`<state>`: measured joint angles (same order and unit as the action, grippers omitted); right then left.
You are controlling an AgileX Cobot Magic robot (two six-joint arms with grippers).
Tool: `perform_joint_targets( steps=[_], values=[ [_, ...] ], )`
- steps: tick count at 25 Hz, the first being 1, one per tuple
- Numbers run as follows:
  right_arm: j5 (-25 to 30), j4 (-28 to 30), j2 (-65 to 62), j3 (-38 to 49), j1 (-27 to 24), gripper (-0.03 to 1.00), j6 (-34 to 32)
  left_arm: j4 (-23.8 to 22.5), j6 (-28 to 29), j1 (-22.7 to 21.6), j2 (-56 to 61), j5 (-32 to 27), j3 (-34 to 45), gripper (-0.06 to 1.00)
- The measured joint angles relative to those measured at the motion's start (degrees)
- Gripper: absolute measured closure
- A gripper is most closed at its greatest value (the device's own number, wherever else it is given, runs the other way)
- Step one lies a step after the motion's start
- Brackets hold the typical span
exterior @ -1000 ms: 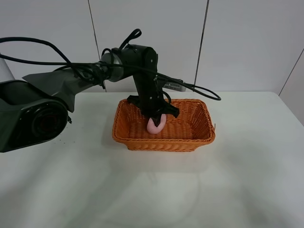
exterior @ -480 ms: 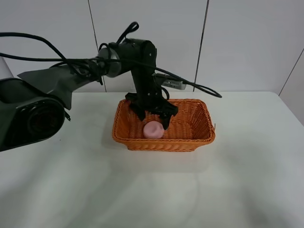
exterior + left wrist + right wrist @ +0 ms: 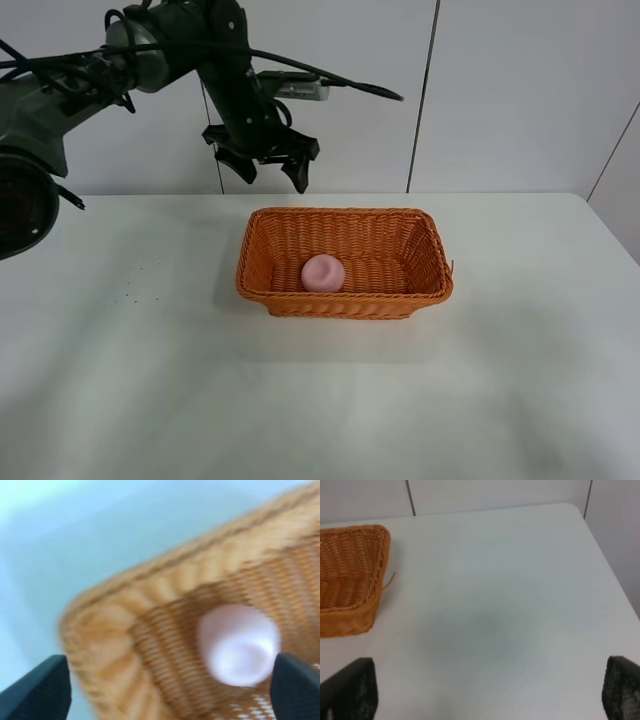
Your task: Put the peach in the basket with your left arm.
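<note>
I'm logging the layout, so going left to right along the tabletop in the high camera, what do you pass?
Bare table → left wall of the basket → peach → basket's right wall → bare table. The raised left gripper overlaps the basket's left end, so it's omitted.

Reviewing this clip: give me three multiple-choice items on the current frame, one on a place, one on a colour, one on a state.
1. Where is the peach?
A outside the basket
B inside the basket
C held in mid-air

2. What colour is the basket?
A orange-brown
B blue
C black

3. How is the left gripper?
A shut on the peach
B open, well above the basket
C shut, down inside the basket

Answers:
1 B, it lies on the woven floor.
2 A, the weave is orange-brown in every view.
3 B, its fingers are spread and hold nothing.
</note>
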<state>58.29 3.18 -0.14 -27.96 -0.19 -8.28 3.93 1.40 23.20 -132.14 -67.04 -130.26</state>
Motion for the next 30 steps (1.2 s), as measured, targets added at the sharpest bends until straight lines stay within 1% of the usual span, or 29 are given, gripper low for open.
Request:
perform_joint_targets(
  steps=[5,10,14,17,19,23,26,30],
  values=[
    [0.00,0.00,0.00,0.00,0.00,0.27,0.00,-1.34,-1.86,-8.25,0.00,0.00,2.01,0.04],
    [0.00,0.00,0.00,0.00,0.00,0.27,0.00,-2.78,-2.78,-17.02,0.00,0.05,6.69,0.04],
    [0.00,0.00,0.00,0.00,0.00,0.27,0.00,-3.00,-3.47,-21.44,-0.11,0.05,8.67,0.04],
    [0.00,0.00,0.00,0.00,0.00,0.27,0.00,-3.04,-3.47,-23.15,-0.11,0.05,8.81,0.04],
    [0.00,0.00,0.00,0.00,0.00,0.27,0.00,-2.91,-3.47,-23.31,0.34,0.05,9.50,0.04],
    [0.00,0.00,0.00,0.00,0.00,0.27,0.00,0.08,-3.47,-23.20,3.22,0.05,12.95,0.05],
    [0.00,0.00,0.00,0.00,0.00,0.27,0.00,0.93,-4.17,-23.20,9.00,0.10,18.80,0.05],
    [0.00,0.00,0.00,0.00,0.00,0.27,0.00,0.45,-4.51,-23.20,18.94,0.15,31.13,0.06]
  ],
)
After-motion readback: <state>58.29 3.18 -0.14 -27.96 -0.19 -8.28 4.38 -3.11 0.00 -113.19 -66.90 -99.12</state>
